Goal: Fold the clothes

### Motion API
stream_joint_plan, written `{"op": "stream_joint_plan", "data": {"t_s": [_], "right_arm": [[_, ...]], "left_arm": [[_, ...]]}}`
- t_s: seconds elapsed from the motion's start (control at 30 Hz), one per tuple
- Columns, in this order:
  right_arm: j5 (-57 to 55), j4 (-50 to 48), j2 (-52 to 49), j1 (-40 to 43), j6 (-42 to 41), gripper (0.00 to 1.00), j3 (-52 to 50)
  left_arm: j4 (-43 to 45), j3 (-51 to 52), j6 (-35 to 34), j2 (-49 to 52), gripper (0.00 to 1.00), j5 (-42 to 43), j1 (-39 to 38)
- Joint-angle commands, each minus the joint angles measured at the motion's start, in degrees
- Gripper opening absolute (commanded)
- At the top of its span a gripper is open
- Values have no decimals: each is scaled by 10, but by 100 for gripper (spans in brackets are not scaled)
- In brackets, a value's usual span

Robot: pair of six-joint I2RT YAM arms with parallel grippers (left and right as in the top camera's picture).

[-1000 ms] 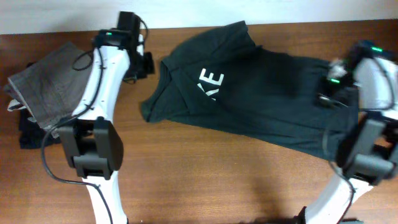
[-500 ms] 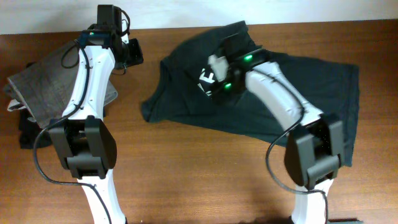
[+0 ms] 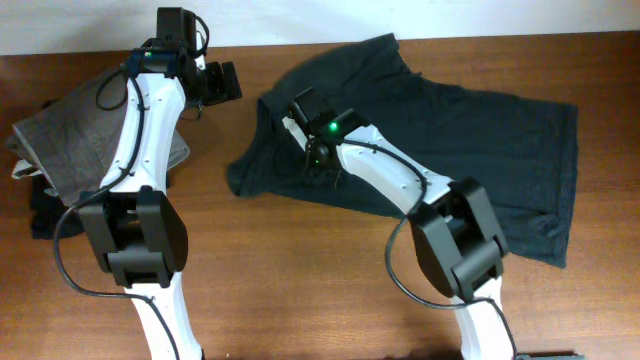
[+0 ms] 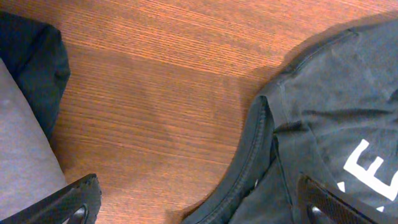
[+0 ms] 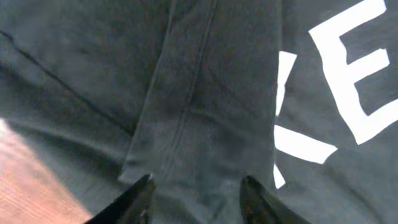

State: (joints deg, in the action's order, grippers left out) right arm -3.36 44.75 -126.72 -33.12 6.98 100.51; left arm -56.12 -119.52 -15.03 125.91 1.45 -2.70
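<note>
The clothes, a dark charcoal T-shirt (image 3: pixel 470 130) with white lettering (image 5: pixel 348 74), lie spread across the back and right of the table. My left gripper (image 3: pixel 218 85) is open just left of the shirt's upper left corner. In the left wrist view its fingertips (image 4: pixel 78 202) stand wide apart, over bare wood and the shirt's seamed edge (image 4: pixel 255 155), and hold nothing. My right gripper (image 3: pixel 302 108) reaches onto the shirt's left part and hides the lettering from above. Its jaws are open, straddling a flat folded strip of fabric (image 5: pixel 199 124) just left of the letters.
Grey folded trousers (image 3: pixel 80 140) lie at the far left on top of a black garment (image 3: pixel 45 215). The table's back edge meets a white wall close behind the shirt. Bare wood (image 3: pixel 300 270) runs along the front between the two arm bases.
My right arm has swung from the shirt's right edge across to its left part. The shirt's right side now lies spread flat. My left gripper has opened wide and drawn back a little left.
</note>
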Motion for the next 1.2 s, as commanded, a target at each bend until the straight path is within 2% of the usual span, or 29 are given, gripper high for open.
{"op": "stream_joint_plan", "data": {"t_s": [0.0, 0.13, 0.53, 0.67, 0.77, 1.17], "right_arm": [[-12, -12, -10, -5, 1, 56, 7], [1, -23, -11, -7, 0, 61, 7], [49, -26, -11, -7, -63, 60, 7], [49, -26, -11, -7, -75, 59, 7], [49, -25, -11, -7, -78, 51, 7], [48, -21, -13, -21, -95, 51, 6]], "left_arm": [[1, -3, 1, -3, 99, -9, 2], [1, -3, 1, -3, 99, -8, 2], [1, -3, 1, -3, 99, -8, 2], [1, -3, 1, -3, 99, -8, 2], [1, -3, 1, -3, 99, -8, 2], [1, -3, 1, -3, 99, -8, 2]]}}
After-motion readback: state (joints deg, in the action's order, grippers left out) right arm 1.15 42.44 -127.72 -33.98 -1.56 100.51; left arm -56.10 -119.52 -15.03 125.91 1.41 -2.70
